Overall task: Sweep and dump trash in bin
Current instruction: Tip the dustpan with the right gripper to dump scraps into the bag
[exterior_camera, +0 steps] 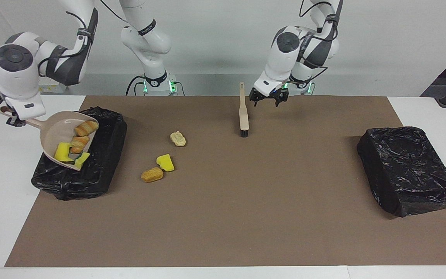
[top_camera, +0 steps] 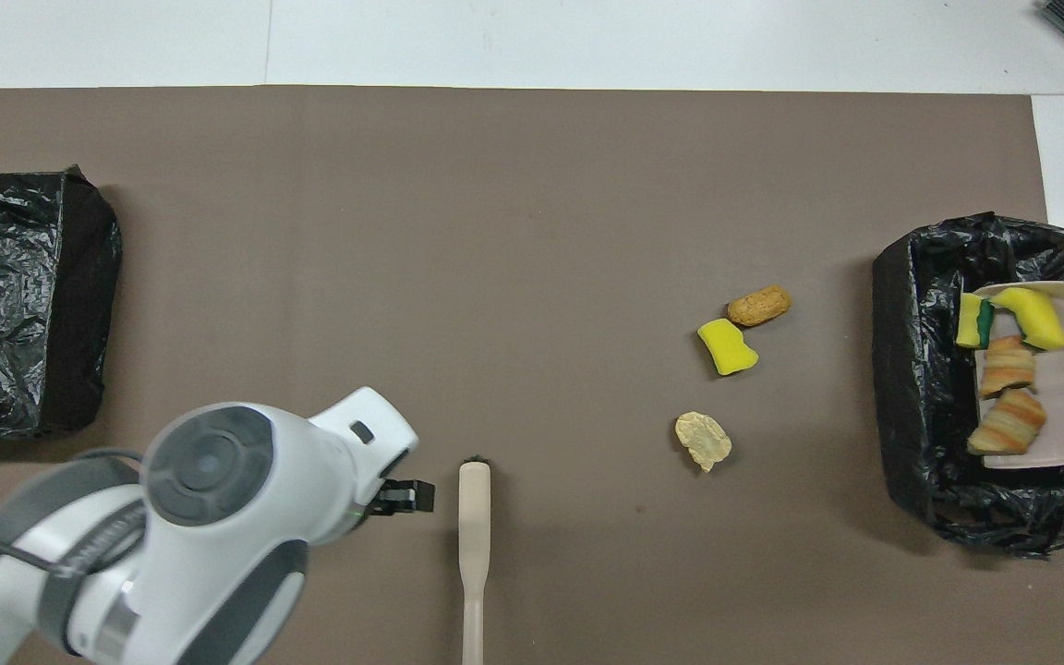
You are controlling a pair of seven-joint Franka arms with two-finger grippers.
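The right gripper point(exterior_camera: 14, 116) was clamped on the handle of the dustpan point(exterior_camera: 58, 133) and held it tilted above the bin point(exterior_camera: 103, 155) at the right arm's end of the desk, its open lip pointing down into the black liner. Four scraps lay in the pan: two pastry lumps point(exterior_camera: 83, 133) above two yellow sponge chunks point(exterior_camera: 68, 154), all slid toward the low lip, none yet in the bin as far as I could see. The tipping turned on that slope; a steeper tilt looked needed.

The left gripper point(exterior_camera: 268, 99) hung with its fingers spread and nothing between them, over the mat near the robots' edge, just beside the brush point(exterior_camera: 243, 116). The brush lay with its long axis running away from the robots, bristles at the farther end.

Three scraps remained on the mat between brush and bin: a pale lump point(exterior_camera: 178, 138), a yellow sponge point(exterior_camera: 165, 162) and a brown lump point(exterior_camera: 152, 174) touching it. A second bin point(exterior_camera: 409, 170) sat at the left arm's end.
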